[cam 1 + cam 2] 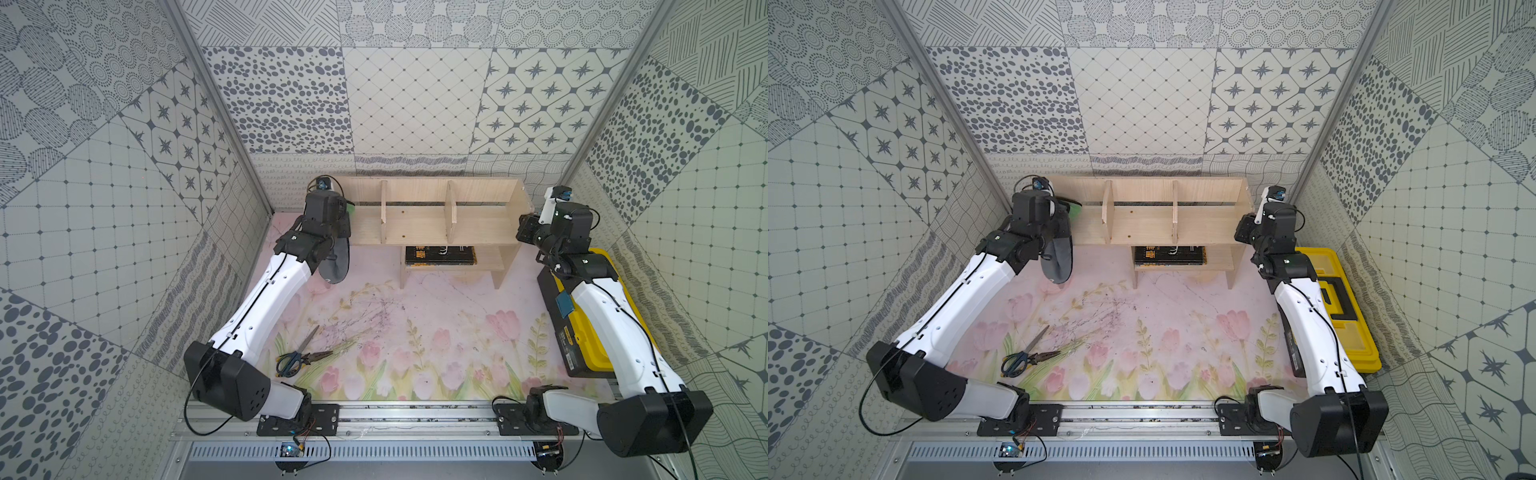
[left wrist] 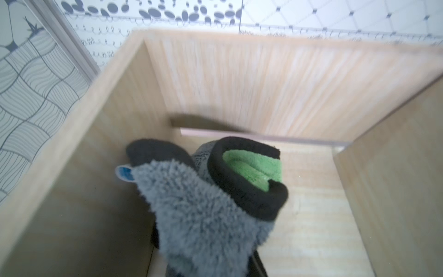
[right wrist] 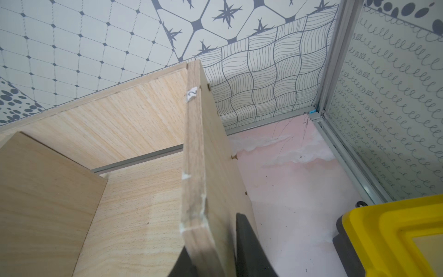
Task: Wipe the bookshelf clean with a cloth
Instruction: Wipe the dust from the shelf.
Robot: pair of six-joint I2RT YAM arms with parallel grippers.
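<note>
The pale-wood bookshelf (image 1: 415, 226) (image 1: 1142, 226) stands against the back wall in both top views. My left gripper (image 1: 341, 214) is in its leftmost compartment, shut on the cloth (image 2: 203, 203). The cloth bunches grey over the jaws and hides them, with a dark-edged green fold and a small tag showing. Its grey tail (image 1: 337, 262) hangs down past the shelf's front edge. My right gripper (image 3: 213, 259) is shut on the bookshelf's right side panel (image 3: 194, 167), with one dark finger (image 3: 247, 239) on the panel's outer face and the other on its inner face.
A yellow-and-black toolbox (image 1: 590, 320) lies under my right arm by the right wall. Blue-handled scissors (image 1: 296, 353) and pliers lie on the floral mat at front left. A black book (image 1: 440, 254) rests on the lower shelf. Patterned walls close in on three sides.
</note>
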